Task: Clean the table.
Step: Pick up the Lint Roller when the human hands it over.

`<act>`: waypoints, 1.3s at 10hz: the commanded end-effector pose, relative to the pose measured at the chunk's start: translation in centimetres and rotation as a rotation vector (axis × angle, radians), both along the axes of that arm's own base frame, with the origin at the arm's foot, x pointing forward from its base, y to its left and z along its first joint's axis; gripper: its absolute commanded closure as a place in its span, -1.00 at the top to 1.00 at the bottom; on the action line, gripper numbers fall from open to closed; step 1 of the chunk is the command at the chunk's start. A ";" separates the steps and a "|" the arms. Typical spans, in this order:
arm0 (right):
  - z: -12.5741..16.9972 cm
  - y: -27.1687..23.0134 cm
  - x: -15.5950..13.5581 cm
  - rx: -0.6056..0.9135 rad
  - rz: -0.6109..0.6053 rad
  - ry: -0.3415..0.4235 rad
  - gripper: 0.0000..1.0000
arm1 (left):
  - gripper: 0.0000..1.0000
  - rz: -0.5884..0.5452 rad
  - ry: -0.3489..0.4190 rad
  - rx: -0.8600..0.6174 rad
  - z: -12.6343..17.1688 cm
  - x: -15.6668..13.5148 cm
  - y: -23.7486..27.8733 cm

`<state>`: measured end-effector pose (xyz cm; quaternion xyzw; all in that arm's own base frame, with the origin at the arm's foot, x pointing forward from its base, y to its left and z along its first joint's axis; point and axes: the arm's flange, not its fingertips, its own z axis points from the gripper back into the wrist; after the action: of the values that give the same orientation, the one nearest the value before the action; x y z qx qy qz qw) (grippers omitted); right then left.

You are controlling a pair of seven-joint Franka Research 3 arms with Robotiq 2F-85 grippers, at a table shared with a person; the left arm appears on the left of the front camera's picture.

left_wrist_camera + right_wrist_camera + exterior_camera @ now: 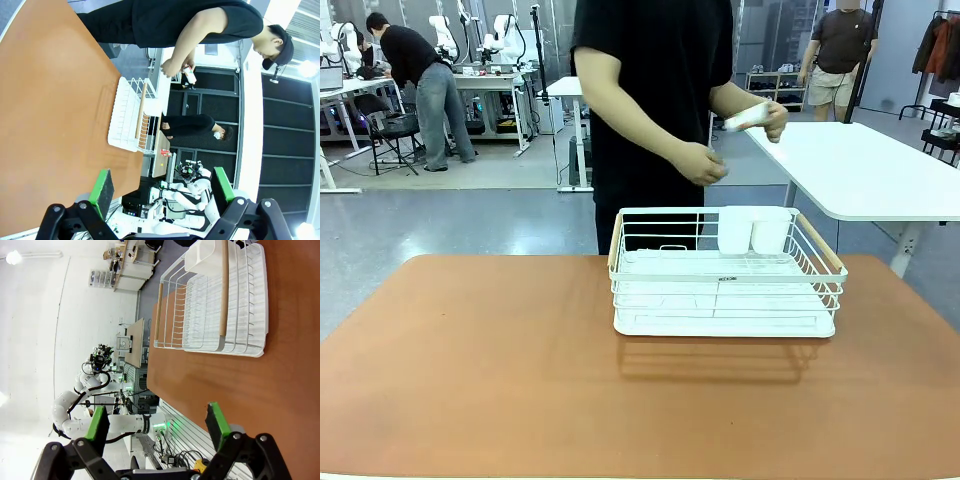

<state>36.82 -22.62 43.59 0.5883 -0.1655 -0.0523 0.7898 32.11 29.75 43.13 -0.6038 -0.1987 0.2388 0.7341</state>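
Noted left jaws and right jaws both spread, pinching nothing, over near side of terracotta surface [470, 380]. Seen mid-surface toward far side: white wire rack [725, 300]. Could snag rack wires or shove it off on a careless sweep. Could strike person's hand [777, 122] holding small white item [744, 119] behind rack.
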 end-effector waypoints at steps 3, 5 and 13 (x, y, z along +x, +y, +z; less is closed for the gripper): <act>0.3 0.2 -0.2 0.012 0.000 -0.011 1.00 | 1.00 -0.011 -0.010 -0.007 0.0 -0.5 0.1; 0.3 0.2 -0.2 0.012 0.000 -0.011 1.00 | 1.00 -0.011 -0.010 -0.007 0.0 -0.5 0.1; 0.3 0.2 -0.2 0.012 0.000 -0.011 1.00 | 1.00 -0.011 -0.010 -0.007 0.0 -0.5 0.1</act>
<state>36.82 -22.62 43.59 0.5883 -0.1655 -0.0523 0.7898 32.10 29.75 43.13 -0.6037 -0.1987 0.2389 0.7341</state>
